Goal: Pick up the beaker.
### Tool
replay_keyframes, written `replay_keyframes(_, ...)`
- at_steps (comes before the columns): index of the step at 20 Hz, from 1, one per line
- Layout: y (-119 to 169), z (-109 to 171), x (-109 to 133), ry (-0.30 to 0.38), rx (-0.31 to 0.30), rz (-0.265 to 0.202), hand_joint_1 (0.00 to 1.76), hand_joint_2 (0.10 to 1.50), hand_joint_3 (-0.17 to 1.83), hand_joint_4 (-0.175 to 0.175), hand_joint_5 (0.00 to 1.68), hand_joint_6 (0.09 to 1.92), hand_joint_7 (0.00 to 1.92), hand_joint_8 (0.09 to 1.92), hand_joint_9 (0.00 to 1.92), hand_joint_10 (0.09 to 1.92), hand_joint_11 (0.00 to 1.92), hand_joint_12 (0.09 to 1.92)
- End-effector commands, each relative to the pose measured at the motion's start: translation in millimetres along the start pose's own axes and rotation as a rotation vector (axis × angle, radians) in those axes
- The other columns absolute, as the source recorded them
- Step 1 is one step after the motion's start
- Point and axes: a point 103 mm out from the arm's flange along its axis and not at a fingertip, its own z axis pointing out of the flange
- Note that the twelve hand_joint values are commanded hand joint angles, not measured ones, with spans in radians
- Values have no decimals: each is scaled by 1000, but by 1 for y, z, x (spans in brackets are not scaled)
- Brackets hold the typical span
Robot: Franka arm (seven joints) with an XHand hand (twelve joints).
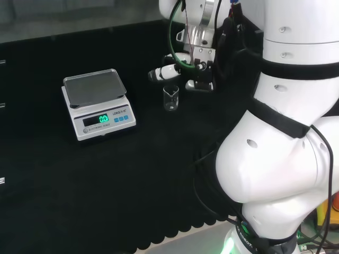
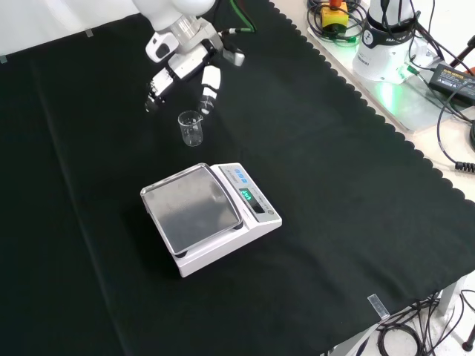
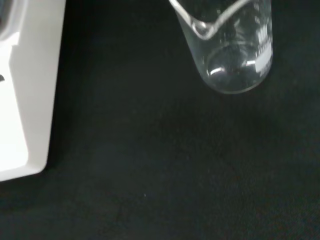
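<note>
A small clear glass beaker (image 1: 170, 98) stands upright on the black cloth, empty as far as I can see. In the front view the beaker (image 2: 191, 127) sits just below the hand (image 2: 183, 65), whose fingers (image 2: 208, 89) hang at a slant on either side above it without touching it. In the head view the hand (image 1: 180, 67) hovers just beyond and above the beaker, fingers stretched to the left. The wrist view has the beaker (image 3: 230, 45) close up, with its spout toward the camera.
A white electronic scale (image 1: 97, 103) with a steel pan stands to the left of the beaker in the head view, nearer the camera in the front view (image 2: 209, 215). The arm's white links (image 1: 280, 132) stand at the head view's right. Cables and a power box (image 2: 386, 44) lie off the cloth's edge.
</note>
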Motion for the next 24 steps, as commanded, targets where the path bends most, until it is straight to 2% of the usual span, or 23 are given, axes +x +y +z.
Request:
replay_keyframes(1,8,9,-2,12,10,1,273,889,65,-72,140,87,0,579,0,640,0,1471)
replay_keyframes(4,7,12,-2,-7,4,2,275,889,65,-73,141,87,0,579,0,641,0,1470)
replay_keyframes(9,9,28,3,-148,-6,26,310,882,56,-73,149,87,0,602,0,722,1,1478)
replay_keyframes(17,9,39,5,-172,-43,47,343,876,45,-74,160,87,0,686,0,850,43,1477)
replay_keyframes(24,5,45,-1,-216,-52,71,377,872,37,-76,165,87,4,789,19,930,125,1452)
